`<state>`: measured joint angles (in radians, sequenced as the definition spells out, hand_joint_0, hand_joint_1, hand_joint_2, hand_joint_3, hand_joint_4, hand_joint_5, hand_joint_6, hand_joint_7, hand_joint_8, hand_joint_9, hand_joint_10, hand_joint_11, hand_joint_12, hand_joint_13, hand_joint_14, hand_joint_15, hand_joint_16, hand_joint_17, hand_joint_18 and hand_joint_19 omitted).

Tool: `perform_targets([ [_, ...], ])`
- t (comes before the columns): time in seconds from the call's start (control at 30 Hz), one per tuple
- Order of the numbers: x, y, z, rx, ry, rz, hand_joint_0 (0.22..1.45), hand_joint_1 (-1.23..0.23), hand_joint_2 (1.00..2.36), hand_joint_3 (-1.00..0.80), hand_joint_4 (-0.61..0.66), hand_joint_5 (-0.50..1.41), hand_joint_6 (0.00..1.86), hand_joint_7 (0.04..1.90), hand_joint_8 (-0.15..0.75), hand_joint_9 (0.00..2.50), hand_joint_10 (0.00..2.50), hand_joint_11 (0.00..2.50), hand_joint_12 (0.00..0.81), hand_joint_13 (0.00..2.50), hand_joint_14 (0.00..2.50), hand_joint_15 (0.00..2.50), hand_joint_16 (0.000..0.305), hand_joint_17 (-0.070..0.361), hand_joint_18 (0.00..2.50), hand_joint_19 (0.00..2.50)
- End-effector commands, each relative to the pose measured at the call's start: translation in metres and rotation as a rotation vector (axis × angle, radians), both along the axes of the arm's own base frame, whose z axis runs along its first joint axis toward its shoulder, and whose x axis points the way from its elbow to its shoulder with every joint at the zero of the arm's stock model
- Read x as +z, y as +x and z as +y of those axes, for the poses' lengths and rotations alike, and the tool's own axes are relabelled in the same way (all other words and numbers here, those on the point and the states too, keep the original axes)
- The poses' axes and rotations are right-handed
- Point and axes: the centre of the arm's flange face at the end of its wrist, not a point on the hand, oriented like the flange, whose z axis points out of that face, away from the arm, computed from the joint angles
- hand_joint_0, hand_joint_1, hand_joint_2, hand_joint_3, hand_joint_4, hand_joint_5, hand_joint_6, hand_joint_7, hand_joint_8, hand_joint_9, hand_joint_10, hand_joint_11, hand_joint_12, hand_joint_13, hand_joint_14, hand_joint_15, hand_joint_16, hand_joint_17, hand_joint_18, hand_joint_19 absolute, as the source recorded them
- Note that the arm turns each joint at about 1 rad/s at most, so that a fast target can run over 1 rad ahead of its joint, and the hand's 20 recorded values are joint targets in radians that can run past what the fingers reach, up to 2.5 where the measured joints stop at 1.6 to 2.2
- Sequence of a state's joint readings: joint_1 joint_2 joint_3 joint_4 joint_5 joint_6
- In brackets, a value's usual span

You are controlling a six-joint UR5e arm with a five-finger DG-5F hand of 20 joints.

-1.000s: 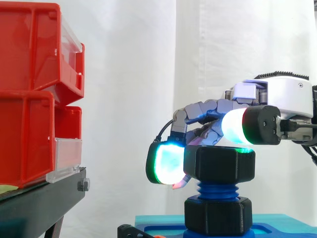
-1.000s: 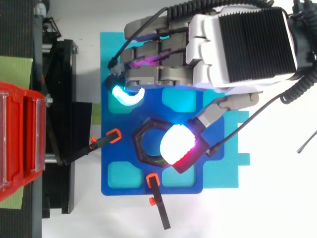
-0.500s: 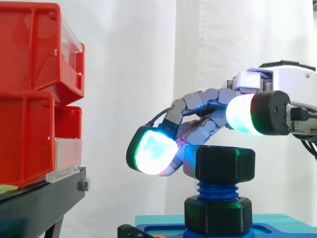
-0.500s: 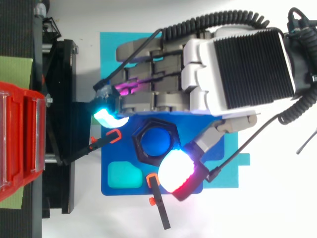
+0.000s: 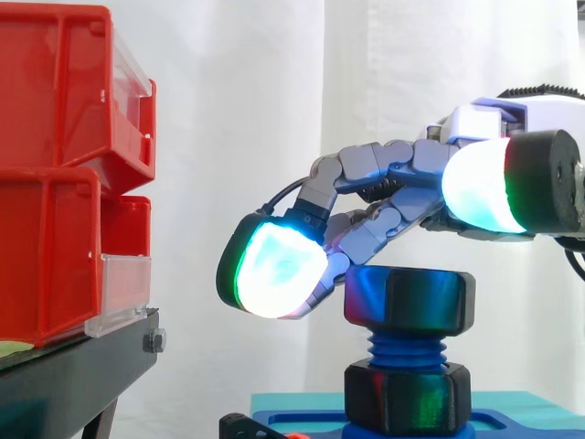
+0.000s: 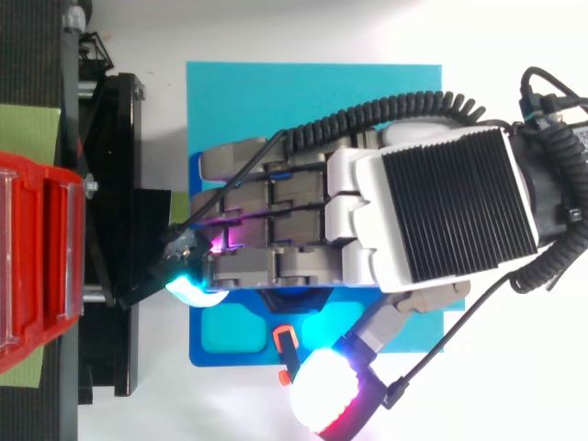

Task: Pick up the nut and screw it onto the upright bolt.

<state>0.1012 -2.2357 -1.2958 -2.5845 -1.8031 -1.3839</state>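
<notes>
Nut [image 5: 409, 297] sits on the thread of the upright bolt [image 5: 407, 348], axis vertical — directly below the hand [image 5: 384, 169]. Hand spread, fingers loose — pinching nothing, apparently.

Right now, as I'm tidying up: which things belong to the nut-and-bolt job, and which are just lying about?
Job: black hexagonal nut, blue threaded upright bolt, robot hand, blue base plate.
Lying about: red plastic bins, black metal stand.

light: bright and even, white curtain [image 5: 228, 110] pretty washed out
glow: cyan-green pad [image 5: 274, 270] tints the black nut [image 5: 409, 297]
shadows: soft, barely any
</notes>
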Motion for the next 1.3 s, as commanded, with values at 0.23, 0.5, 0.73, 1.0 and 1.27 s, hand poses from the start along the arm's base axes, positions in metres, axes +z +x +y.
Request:
perform_targets([
  [0.23, 0.001, 0.000, 0.003, 0.007, -0.003, -0.004, 0.50, -0.13, 1.00, -0.50, 0.25, -0.11, 0.50, 1.11, 0.254, 0.69, 0.00, 0.00, 0.252, 0.63, 0.00, 0.00, 0.029, 0.066, 0.43, 0.09],
  [0.5, -0.001, -0.001, -0.009, -0.008, -0.010, 0.000, 0.50, -0.15, 1.00, -0.50, 0.25, -0.10, 0.50, 1.17, 0.258, 0.70, 0.00, 0.00, 0.246, 0.64, 0.00, 0.00, 0.028, 0.064, 0.44, 0.08],
  [0.73, -0.002, -0.003, -0.025, -0.022, -0.028, 0.002, 0.51, -0.21, 1.00, -0.50, 0.23, -0.08, 0.50, 1.34, 0.276, 0.74, 0.00, 0.00, 0.212, 0.68, 0.00, 0.00, 0.020, 0.045, 0.44, 0.00],
  [1.0, -0.003, -0.008, -0.055, -0.049, -0.146, -0.026, 0.52, -0.25, 1.00, -0.50, 0.20, -0.08, 0.55, 1.39, 0.280, 0.77, 0.00, 0.00, 0.199, 0.70, 0.00, 0.00, 0.017, 0.039, 0.45, 0.00],
  [1.27, -0.005, -0.013, -0.069, -0.034, -0.158, -0.014, 0.53, -0.25, 1.00, -0.50, 0.19, -0.09, 0.68, 1.23, 0.284, 0.80, 0.00, 0.00, 0.195, 0.72, 0.00, 0.00, 0.016, 0.036, 0.48, 0.00],
])
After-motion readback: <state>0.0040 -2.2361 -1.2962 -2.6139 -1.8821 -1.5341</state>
